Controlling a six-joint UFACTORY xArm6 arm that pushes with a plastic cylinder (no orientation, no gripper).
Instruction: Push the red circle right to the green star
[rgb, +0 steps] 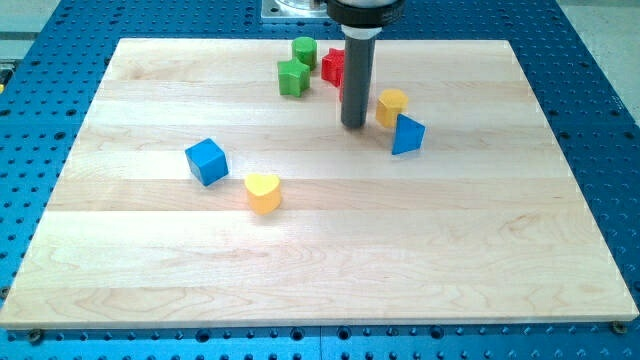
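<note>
The green star (293, 77) lies near the view's top, left of centre. A green cylinder (304, 49) stands just above it. A red block (332, 66) sits right of the star, and my rod hides much of it, so I cannot make out its shape. A thin red edge (342, 90) shows along the rod's left side below it. I cannot tell if it is a second red block. My tip (353, 125) rests on the board below the red block, right of the star and left of a yellow block (391, 106).
A blue triangle (407, 134) lies just below the yellow block. A blue cube (207, 161) and a yellow heart (263, 192) lie left of centre. The wooden board (320, 270) sits on a blue perforated table.
</note>
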